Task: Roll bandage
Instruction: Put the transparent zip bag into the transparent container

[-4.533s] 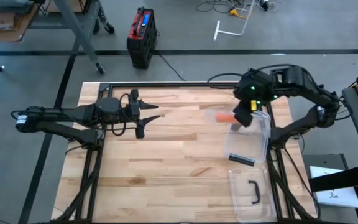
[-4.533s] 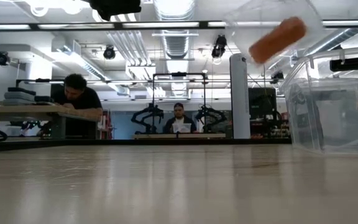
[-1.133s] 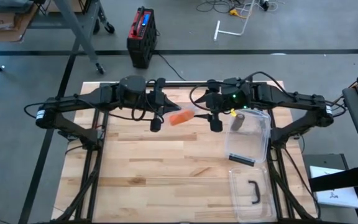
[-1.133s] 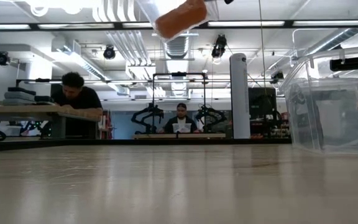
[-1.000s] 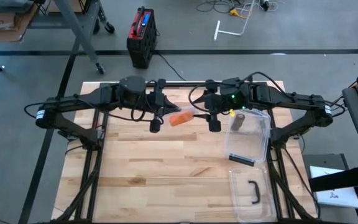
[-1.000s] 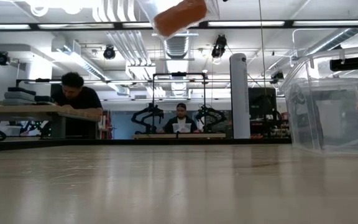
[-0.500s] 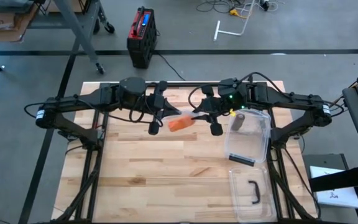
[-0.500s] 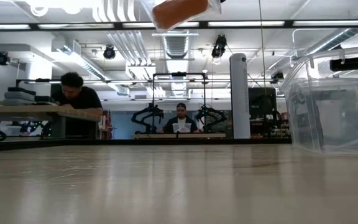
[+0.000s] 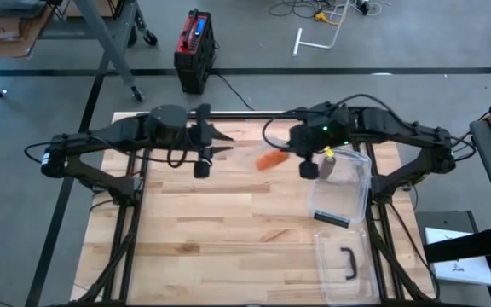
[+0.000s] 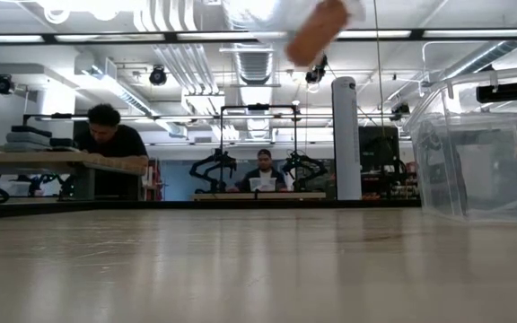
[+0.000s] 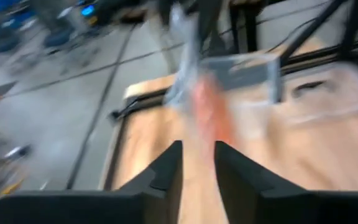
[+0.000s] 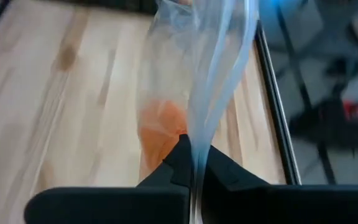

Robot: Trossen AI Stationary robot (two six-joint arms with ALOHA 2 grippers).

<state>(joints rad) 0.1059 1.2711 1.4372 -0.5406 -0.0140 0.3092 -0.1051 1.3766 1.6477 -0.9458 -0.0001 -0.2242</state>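
The bandage is an orange roll (image 9: 271, 159) inside a clear plastic bag (image 12: 191, 68), high above the table's far middle. In the low view the orange roll (image 10: 317, 31) hangs tilted near the top. My right gripper (image 9: 294, 154) is shut on the bag, just right of the roll; the roll (image 12: 160, 127) shows past its fingers. My left gripper (image 9: 217, 142) stands to the left of the bag, apart from it, its fingers (image 11: 166, 168) a little open with nothing between them. My right gripper pinches a gathered fold of the clear bag (image 12: 199, 127) between its two fingers. It comes from the table's right side, slanting down. The bag hangs beyond the fingers with the roll inside, lifted clear of the table.
A clear plastic bin (image 9: 348, 192) stands at the table's right, holding a grey roll (image 9: 329, 166), with a black latch on its near rim. Its lid with a black handle (image 9: 346, 263) lies nearer. The bin (image 10: 483, 144) fills the low view's right. People sit in the room beyond.
My right gripper has shut on the bag. My left gripper has opened, let go of it and drawn back toward the table's left edge. The bag with the roll has swung toward the right and now hangs from my right gripper alone.
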